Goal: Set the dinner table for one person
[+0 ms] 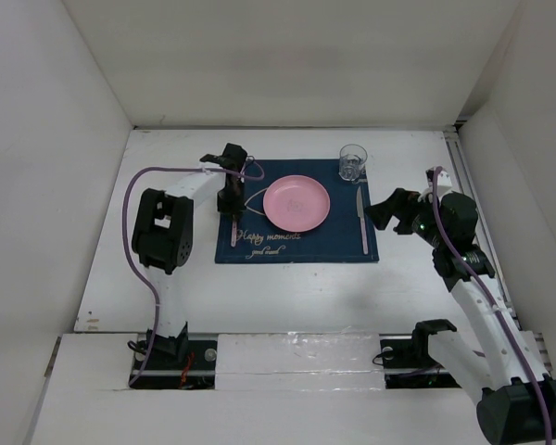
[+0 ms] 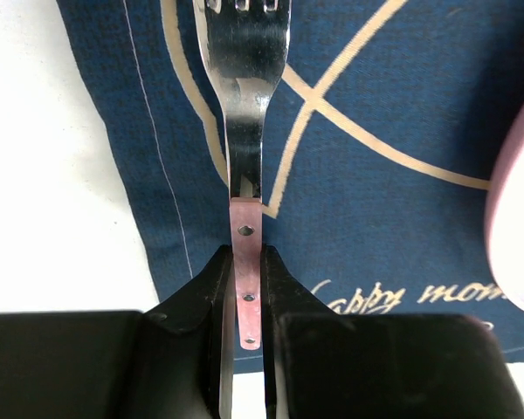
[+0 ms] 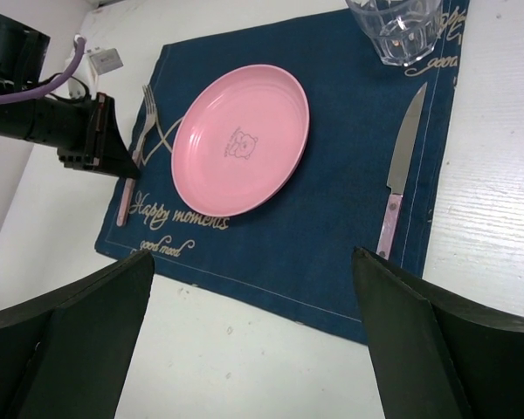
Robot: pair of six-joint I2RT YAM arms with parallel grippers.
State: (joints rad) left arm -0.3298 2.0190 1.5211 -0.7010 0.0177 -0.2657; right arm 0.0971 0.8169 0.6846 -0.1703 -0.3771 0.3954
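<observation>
We saw the left gripper (image 2: 247,262) clamped on the fork (image 2: 244,87) by its pink handle, at the left edge of the placemat (image 2: 375,218). The right gripper (image 3: 253,257) hung wide open. On the dinner table (image 1: 306,297), the placemat bore a pink plate (image 3: 240,140), a glass (image 3: 393,26) and a knife (image 3: 402,166).

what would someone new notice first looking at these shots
The pink plate jumps out, centred on the navy placemat on the white dinner table. At the mat's left side the left pincer is shut on a fork by its pink handle. A knife lies right of the plate with a glass at the mat's far right corner, and the right pincer hangs open nearby.
</observation>
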